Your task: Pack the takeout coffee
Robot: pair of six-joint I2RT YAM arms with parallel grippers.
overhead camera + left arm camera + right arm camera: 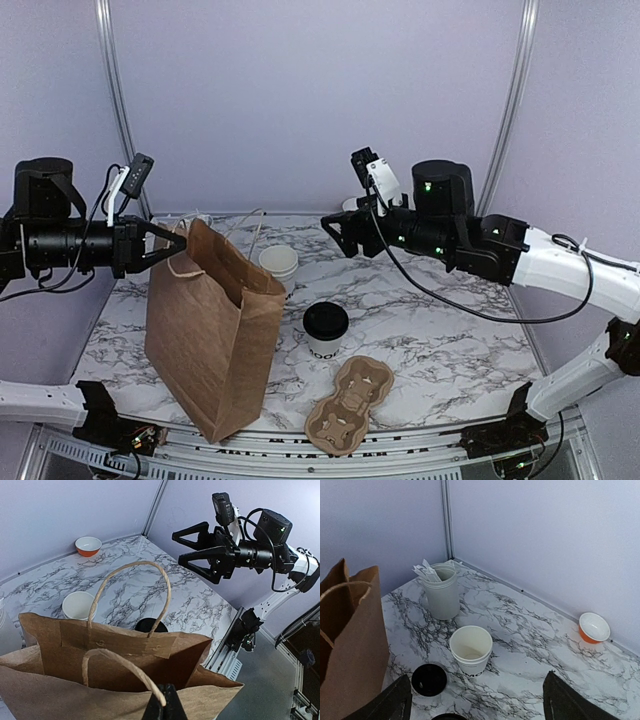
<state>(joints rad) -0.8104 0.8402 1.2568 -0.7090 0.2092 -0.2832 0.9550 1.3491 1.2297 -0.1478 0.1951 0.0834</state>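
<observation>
Your left arm [60, 245] and right arm [470, 245] are black at the wrist end with round motor housings. White shells [560, 265] cover the links nearer the bases, and small green indicator lights [428, 186] show on the right arm's joints. The left claw [182, 243] and the right claw [177, 547] each have two black, skeletal, triangular fingers. Above each claw you will find a black camera module [368, 165]; a black cable [520, 322] trails from the right wrist and a white bracket holds the left camera.

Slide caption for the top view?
Left gripper pinches the bag by a handle; right gripper hangs open, raised behind the lidded cup.
</observation>
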